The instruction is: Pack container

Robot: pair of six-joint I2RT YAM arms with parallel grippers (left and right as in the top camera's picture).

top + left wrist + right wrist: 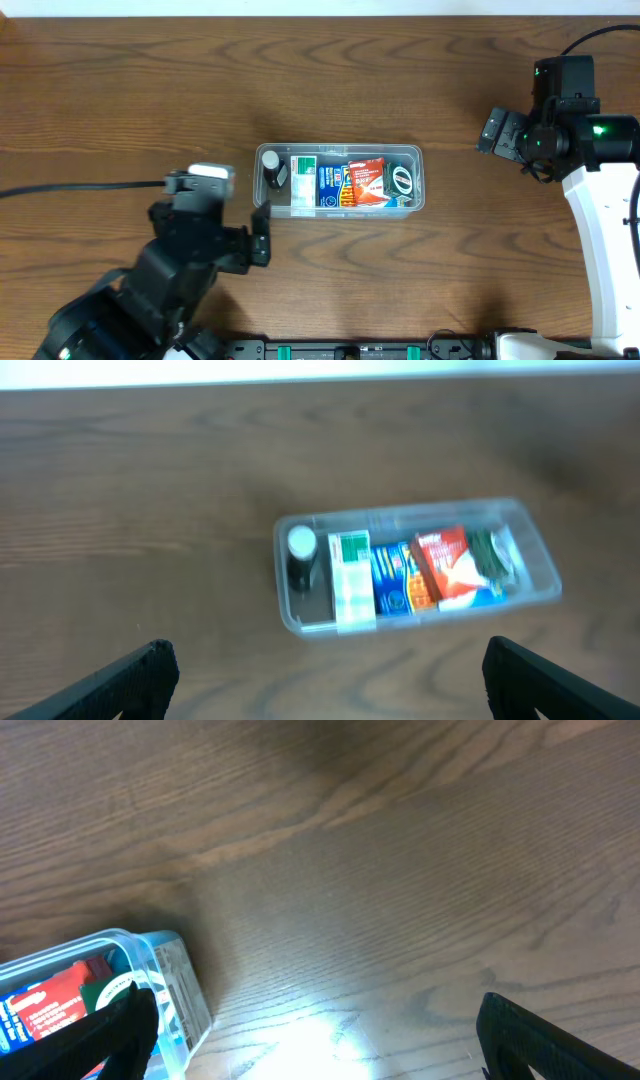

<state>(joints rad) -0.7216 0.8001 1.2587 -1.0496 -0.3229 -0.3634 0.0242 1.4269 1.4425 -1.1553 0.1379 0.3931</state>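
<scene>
The clear plastic container lies in the middle of the wooden table. It holds a small dark bottle with a white cap, a white and green box, a blue packet, a red packet and a green and white item. It also shows in the left wrist view and, partly, in the right wrist view. My left gripper is open and empty, just in front of the container's left end. My right gripper is open and empty, to the right of the container.
A black cable runs across the table from the left edge to the left arm. A bright glare spot lies on the wood beside the container in the right wrist view.
</scene>
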